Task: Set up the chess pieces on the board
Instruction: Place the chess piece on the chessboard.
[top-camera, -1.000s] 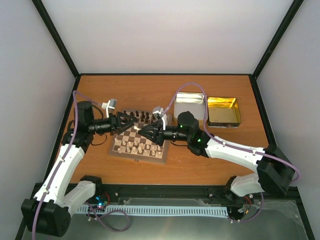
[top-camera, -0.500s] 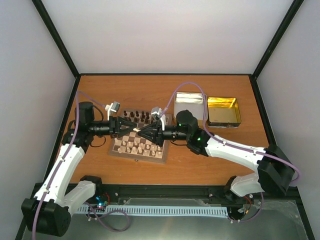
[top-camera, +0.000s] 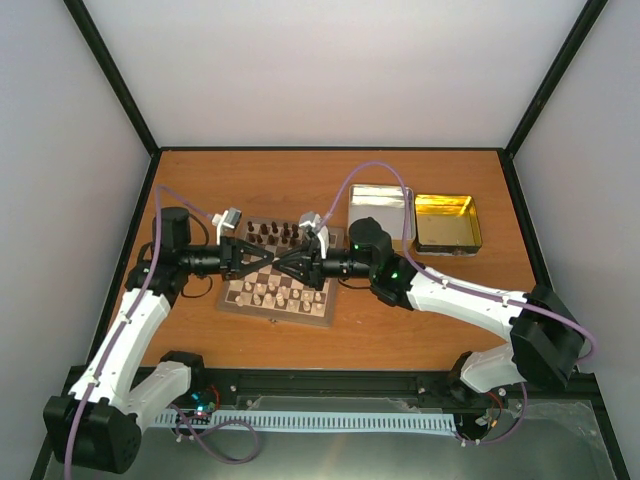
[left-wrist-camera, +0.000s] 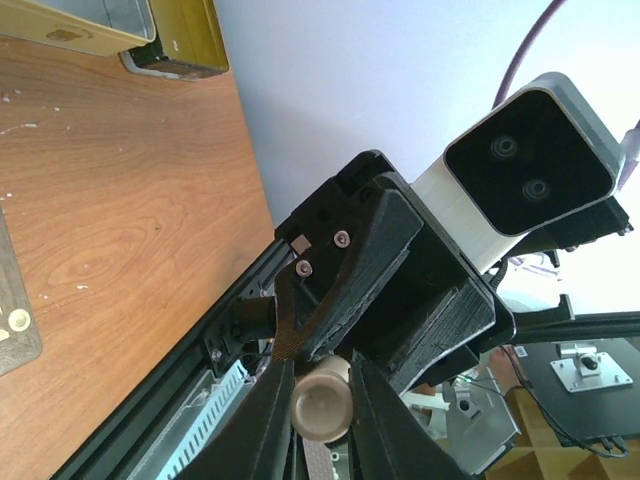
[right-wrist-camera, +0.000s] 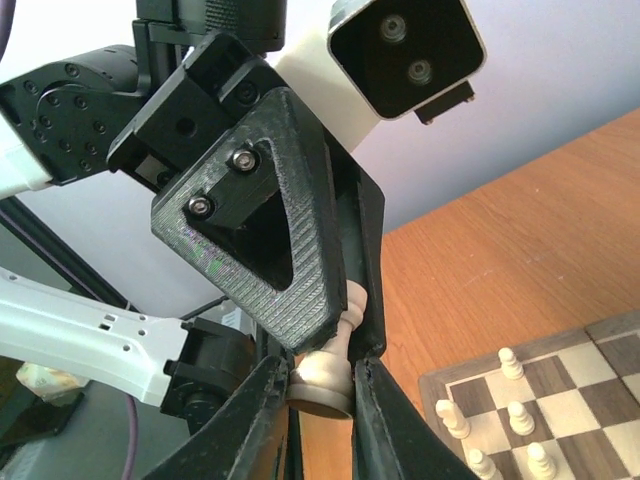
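Observation:
The board (top-camera: 275, 316) lies left of the table's middle, with dark chess pieces (top-camera: 272, 232) on its far rows and cream chess pieces (top-camera: 268, 292) on its near rows. My left gripper (top-camera: 268, 262) and right gripper (top-camera: 285, 264) meet tip to tip above the board. Between them is one cream piece (right-wrist-camera: 322, 375). The right gripper (right-wrist-camera: 322, 388) is opening around its wide base. The left gripper's fingers (right-wrist-camera: 300, 250) pinch its head. In the left wrist view my left gripper (left-wrist-camera: 320, 405) is shut on the piece's round end (left-wrist-camera: 320, 403).
A silver tin (top-camera: 378, 208) and a gold tin (top-camera: 446, 222) stand right of the board at the back. The board's corner (right-wrist-camera: 590, 335) with cream pieces (right-wrist-camera: 512, 415) shows in the right wrist view. A black rail runs along the near table edge.
The two grippers have closed in on each other above the board. The left one has closed on the cream piece's head, and the right one's fingers now open around its base.

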